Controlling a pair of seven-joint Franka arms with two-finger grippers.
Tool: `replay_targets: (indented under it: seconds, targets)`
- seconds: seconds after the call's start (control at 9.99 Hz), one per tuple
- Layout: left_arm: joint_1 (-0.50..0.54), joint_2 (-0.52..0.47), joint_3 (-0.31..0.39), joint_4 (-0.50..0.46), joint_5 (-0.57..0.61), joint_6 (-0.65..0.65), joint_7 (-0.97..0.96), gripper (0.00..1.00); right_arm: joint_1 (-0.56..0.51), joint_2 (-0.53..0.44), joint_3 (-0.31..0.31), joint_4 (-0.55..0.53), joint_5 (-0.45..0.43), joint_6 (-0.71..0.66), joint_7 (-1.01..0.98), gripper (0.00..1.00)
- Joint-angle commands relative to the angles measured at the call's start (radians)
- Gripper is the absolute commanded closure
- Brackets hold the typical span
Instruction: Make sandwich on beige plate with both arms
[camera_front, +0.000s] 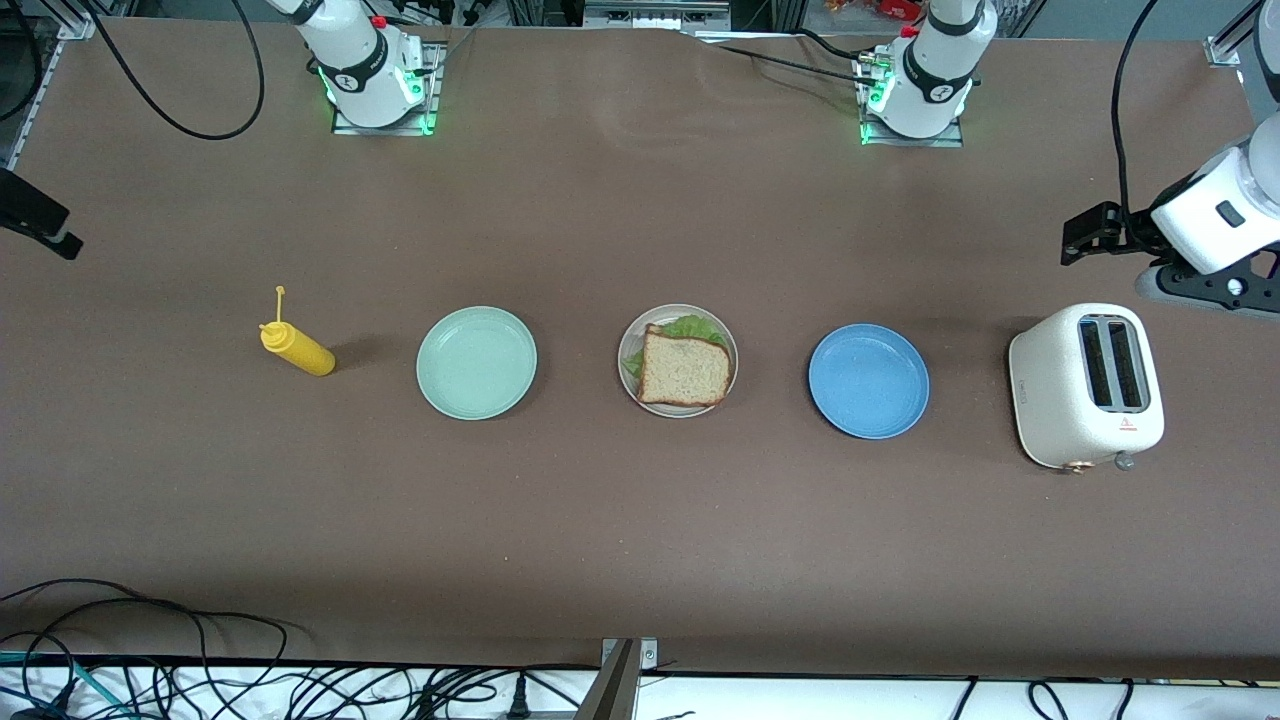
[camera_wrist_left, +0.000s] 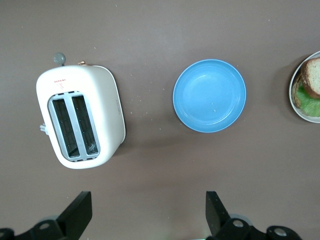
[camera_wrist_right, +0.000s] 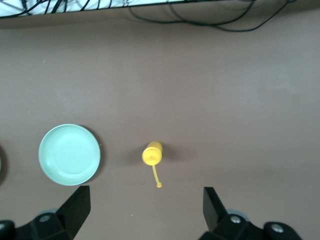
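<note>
We take this for a robotics lab set up to mimic a kitchen. The worktop (camera_front: 640, 560) is a wide brown-covered bench with two white arm bases (camera_front: 375, 75) bolted to metal plates, green lights glowing at them. Loose black cables (camera_front: 150, 660) tangle along its edge, beside aluminium framing (camera_front: 620, 680). A toaster (camera_front: 1085, 385), plates and a mustard bottle (camera_front: 296, 347) stand in a staged row.

Sandwich (camera_front: 684, 366) on beige plate (camera_front: 628, 352), mid-table. Beside that plate: green plate (camera_front: 476, 362), blue plate (camera_front: 868, 380). Left gripper (camera_front: 1085, 232) over the table's end by the toaster (camera_front: 1086, 386).
</note>
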Motion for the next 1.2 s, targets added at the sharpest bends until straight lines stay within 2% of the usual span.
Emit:
replay_targets:
  seconds: [0.0,0.3,1.1]
  targets:
    - [0.004,0.024,0.001,0.037,-0.010,-0.014,0.021,0.00,0.012,0.020,0.008,-0.007,0.027,-0.003,0.001,0.00]
    - [0.004,0.024,0.001,0.037,-0.009,-0.014,0.021,0.00,0.018,0.057,0.004,-0.006,-0.010,0.000,0.033,0.00]
    - [0.004,0.024,0.001,0.037,-0.009,-0.014,0.021,0.00,0.020,0.072,0.002,-0.007,-0.025,0.001,0.095,0.00]
